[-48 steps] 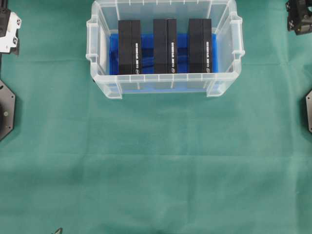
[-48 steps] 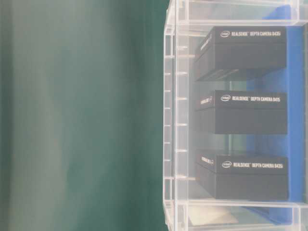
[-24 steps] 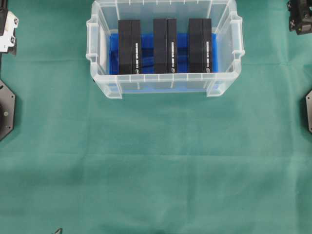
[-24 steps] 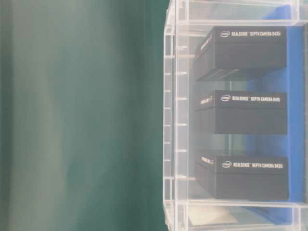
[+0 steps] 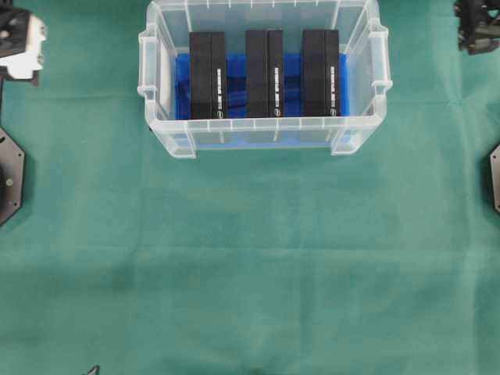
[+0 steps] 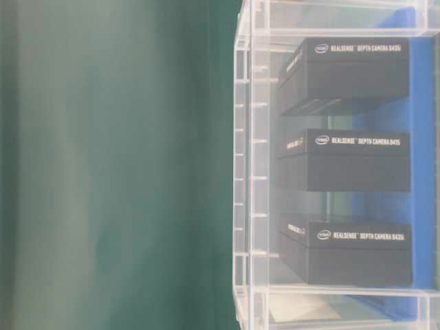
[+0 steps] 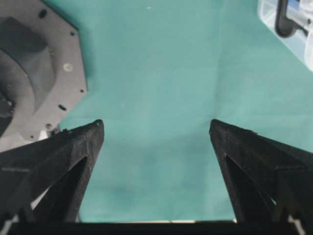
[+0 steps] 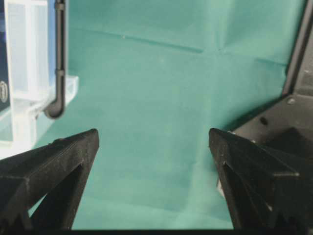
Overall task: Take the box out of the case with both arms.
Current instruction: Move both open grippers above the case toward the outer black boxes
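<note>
A green cloth (image 5: 250,258) covers the table. On it, a clear plastic case (image 5: 262,134) holds three black RealSense camera boxes (image 5: 264,74) standing side by side on a blue liner. The left gripper (image 7: 156,132) and right gripper (image 8: 154,134) hover well outside the case, jaws spread wide and empty. Each should approach one box from opposite sides, clearing the rim.

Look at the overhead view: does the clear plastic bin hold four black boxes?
No, the clear plastic bin holds three black boxes, side by side on blue lining.
</note>
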{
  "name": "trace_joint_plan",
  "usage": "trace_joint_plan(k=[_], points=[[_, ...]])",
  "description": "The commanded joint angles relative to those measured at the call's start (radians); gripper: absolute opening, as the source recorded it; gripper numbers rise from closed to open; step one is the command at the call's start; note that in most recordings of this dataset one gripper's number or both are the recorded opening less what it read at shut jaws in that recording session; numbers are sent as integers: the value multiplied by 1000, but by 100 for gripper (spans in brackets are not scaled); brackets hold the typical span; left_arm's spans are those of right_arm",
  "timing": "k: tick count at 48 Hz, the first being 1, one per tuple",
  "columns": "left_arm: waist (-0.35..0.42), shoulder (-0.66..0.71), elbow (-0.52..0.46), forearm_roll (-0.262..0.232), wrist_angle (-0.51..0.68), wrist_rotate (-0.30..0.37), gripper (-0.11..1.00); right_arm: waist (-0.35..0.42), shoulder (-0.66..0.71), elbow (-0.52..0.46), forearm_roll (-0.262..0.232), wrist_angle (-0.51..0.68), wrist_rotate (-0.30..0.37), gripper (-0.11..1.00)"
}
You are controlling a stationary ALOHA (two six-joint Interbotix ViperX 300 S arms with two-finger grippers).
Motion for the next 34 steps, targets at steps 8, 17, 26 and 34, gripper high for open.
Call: trace_joint_plan(k=[8,17,26,34], points=[[-12,120,-117,2,-6,-2,88,46,107,-95,12,-77,8,97],[-26,232,-224,2,-25,2,88,77,222,-195,15,-124,23,97],[-37,348,-331,5,-51,18,88,98,321,-285,20,-132,23,97],[-37,431,-425,5,-51,46,88,107,382,-344,20,-132,23,97]])
